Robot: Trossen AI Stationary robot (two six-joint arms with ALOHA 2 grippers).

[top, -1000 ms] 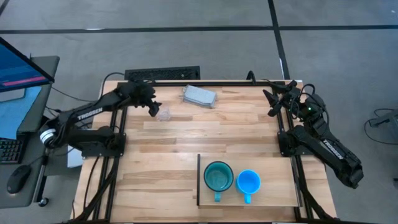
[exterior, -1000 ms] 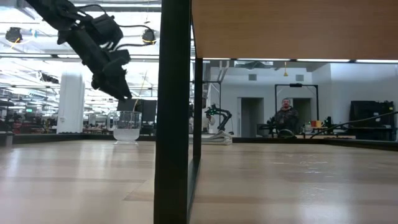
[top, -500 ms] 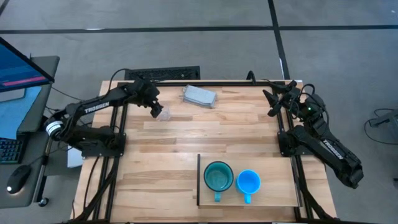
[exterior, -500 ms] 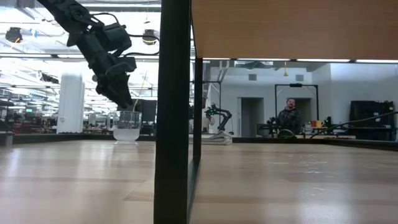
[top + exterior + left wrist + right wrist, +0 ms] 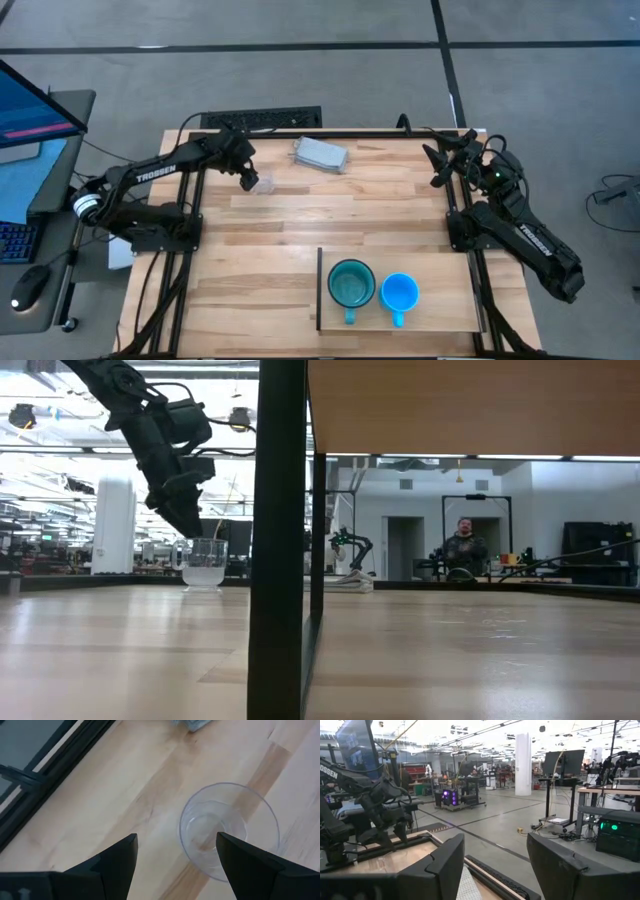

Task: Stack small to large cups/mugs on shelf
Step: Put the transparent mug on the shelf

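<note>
The small clear cup point(image 5: 264, 184) stands upright on its base on the slatted tabletop at the far left. My left gripper point(image 5: 247, 178) hovers open just over its rim, slanting down. In the left wrist view the cup point(image 5: 229, 830) lies partly under one finger while the gripper's gap point(image 5: 176, 837) is beside it. In the low view the fingertips point(image 5: 190, 528) hang just above the cup point(image 5: 204, 563). The teal mug point(image 5: 351, 285) and the blue mug point(image 5: 399, 294) stand side by side on the shelf point(image 5: 440, 315). My right gripper point(image 5: 440, 165) waits open at the far right.
A grey-blue folded cloth lies near the far edge, right of the clear cup. The shelf's dark upright edge point(image 5: 319, 290) stands left of the teal mug. A keyboard point(image 5: 262, 119) sits beyond the table. A person point(image 5: 462, 548) is far off in the room.
My left gripper has sunk a little toward the clear cup and tipped to point more steeply down, staying open. The cup has not moved.
</note>
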